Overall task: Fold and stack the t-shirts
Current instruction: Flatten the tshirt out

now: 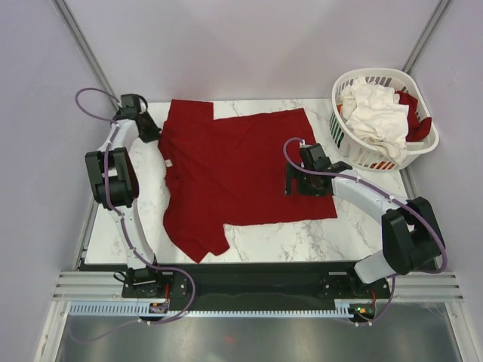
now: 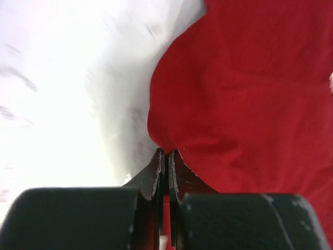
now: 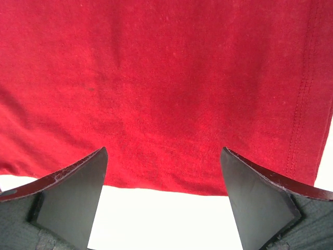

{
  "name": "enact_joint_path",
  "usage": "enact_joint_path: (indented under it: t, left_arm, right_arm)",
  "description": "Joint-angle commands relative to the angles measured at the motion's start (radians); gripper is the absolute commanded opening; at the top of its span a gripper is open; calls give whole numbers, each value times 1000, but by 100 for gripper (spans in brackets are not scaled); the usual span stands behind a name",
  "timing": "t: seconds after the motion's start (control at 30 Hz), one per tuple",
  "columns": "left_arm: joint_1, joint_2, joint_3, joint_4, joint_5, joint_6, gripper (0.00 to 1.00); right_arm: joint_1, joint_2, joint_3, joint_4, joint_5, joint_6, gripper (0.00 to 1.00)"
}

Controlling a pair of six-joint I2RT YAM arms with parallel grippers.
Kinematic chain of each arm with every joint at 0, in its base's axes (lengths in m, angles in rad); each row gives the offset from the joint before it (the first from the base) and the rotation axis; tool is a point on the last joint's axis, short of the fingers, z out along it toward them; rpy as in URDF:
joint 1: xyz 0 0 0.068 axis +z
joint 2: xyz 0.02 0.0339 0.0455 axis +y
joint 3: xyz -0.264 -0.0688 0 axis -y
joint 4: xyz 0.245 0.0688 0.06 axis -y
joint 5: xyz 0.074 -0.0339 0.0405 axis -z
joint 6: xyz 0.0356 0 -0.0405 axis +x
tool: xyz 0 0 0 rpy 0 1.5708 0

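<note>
A dark red t-shirt (image 1: 234,170) lies spread on the marble table (image 1: 302,237), with one sleeve toward the near left. My left gripper (image 1: 151,130) sits at the shirt's far-left edge. In the left wrist view that gripper (image 2: 166,152) is shut, with a fold of the red cloth (image 2: 244,94) pinched between the fingers. My right gripper (image 1: 291,181) hovers over the shirt's right part. In the right wrist view it (image 3: 164,151) stands open, and the red shirt's (image 3: 166,78) edge runs between its fingertips above bare table. A white t-shirt (image 1: 375,113) is heaped in the basket.
The white slotted basket (image 1: 355,154) stands at the back right of the table, with more dark red cloth (image 1: 416,124) beside the white shirt. Bare marble shows along the near edge and to the right of the spread shirt.
</note>
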Motion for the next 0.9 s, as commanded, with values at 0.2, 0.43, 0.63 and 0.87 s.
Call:
enact_joint_path:
  t: [0.2,0.43,0.63,0.87]
  left_arm:
    - [74,179,462,-259,-79,117,41]
    - [71,-17,190,-316,-109,22,100]
    - [66,-417,-252,-247,-160,-122,100]
    - [-31,-832,-709,-190,13,-260,91]
  right_arm:
    - [5,33,22,1,4,-16,98]
    - [7,25,13,23,-13,4,98]
    - [7,8,-41,64,-16,52,98]
    - [51,-16,-92,89,60,115,98]
